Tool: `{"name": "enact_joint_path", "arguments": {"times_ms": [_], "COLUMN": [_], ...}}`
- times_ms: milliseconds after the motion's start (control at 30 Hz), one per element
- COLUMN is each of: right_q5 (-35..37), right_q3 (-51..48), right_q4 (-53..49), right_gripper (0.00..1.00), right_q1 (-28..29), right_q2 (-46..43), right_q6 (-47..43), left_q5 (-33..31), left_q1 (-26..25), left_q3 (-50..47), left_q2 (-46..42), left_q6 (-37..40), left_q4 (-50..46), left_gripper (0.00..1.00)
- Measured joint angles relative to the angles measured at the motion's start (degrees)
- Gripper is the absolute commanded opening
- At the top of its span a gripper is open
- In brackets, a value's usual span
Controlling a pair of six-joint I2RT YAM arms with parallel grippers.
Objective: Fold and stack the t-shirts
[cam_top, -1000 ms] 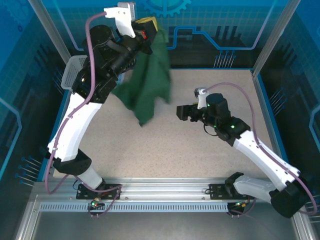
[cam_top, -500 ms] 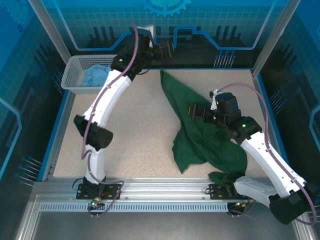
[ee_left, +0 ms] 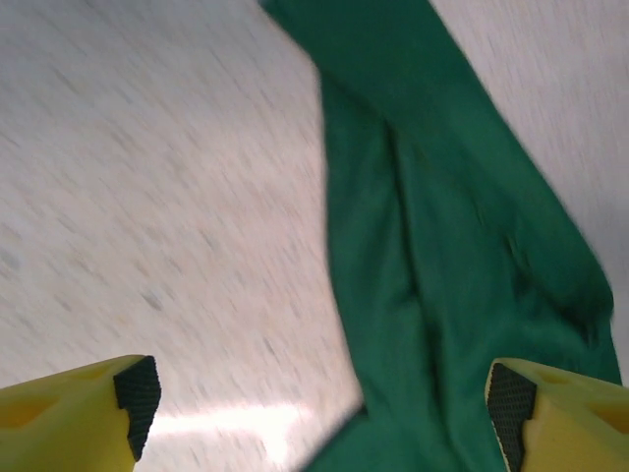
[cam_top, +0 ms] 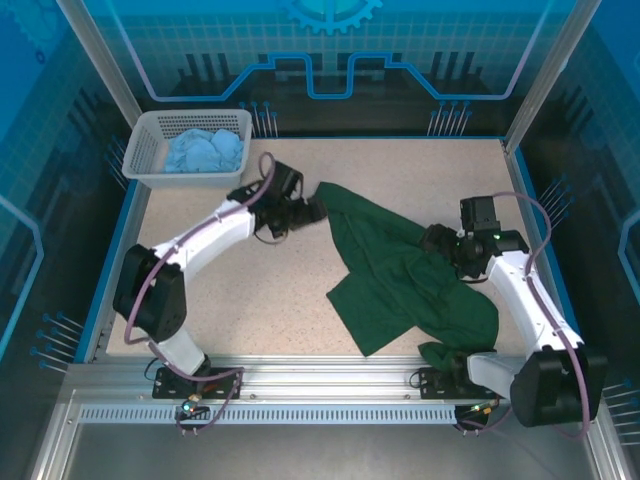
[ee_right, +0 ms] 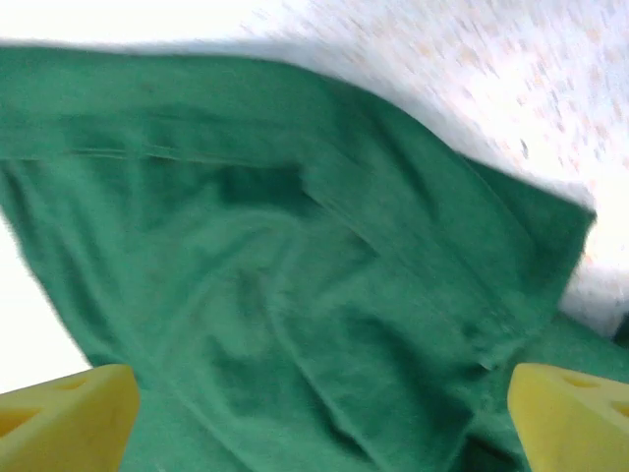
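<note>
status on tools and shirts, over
Left tool open, right tool open. Green t-shirt crumpled on table, unfolded. Light blue t-shirt bunched in white basket.

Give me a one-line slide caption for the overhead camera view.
Left gripper and right gripper, both open, at a crumpled dark green t-shirt on the table; light blue t-shirt in the white basket.

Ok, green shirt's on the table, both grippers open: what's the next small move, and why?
Probably lower the left gripper and pinch the corner of the green t-shirt below it: the cloth lies bunched, not flat, and those jaws stand open over its edge.
</note>
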Motion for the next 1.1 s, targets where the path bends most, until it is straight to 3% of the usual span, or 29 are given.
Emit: {"name": "enact_joint_path", "arguments": {"times_ms": [133, 267, 433, 500, 600, 800, 1100], "right_q5": [-1.68, -1.86, -1.84, -1.88, -2.51, -3.63, -4.48], "right_q3": [-4.87, -6.23, -6.36, -6.45, -6.58, -6.62, -4.92], "right_q4": [0.09, 1.68, 3.41, 4.00, 5.01, 6.05, 5.16], "right_gripper": [0.91, 0.87, 0.66, 0.51, 0.28, 0.08, 0.00], "right_q1": [-0.98, -0.59, 1.44, 2.12, 2.64, 2.93, 2.93], "right_q2": [3.91, 7.26, 9.49, 9.46, 9.38, 8.11, -0.13], "right_q6": [0.94, 1.57, 2.51, 2.47, 2.12, 1.90, 1.20], "left_q5": [1.22, 1.46, -0.59, -1.66, -2.40, -6.14, -12.24], "left_q1": [-10.34, -15.80, -19.71, -20.63, -20.90, -20.96, -19.85], "left_q3": [-7.39, -11.52, -12.72, -13.66, -13.68, -13.57, -12.83], "left_q2": [-0.96, 1.92, 7.34, 8.39, 9.05, 11.08, 8.81], "left_q6": [-2.62, -4.98, -6.97, -7.56, -8.35, -8.31, -1.92], "left_q4": [4.15, 5.73, 9.09, 10.82, 13.88, 17.22, 15.41], "left_gripper": [0.82, 0.74, 0.65, 0.61, 0.45, 0.01, 0.00]}}
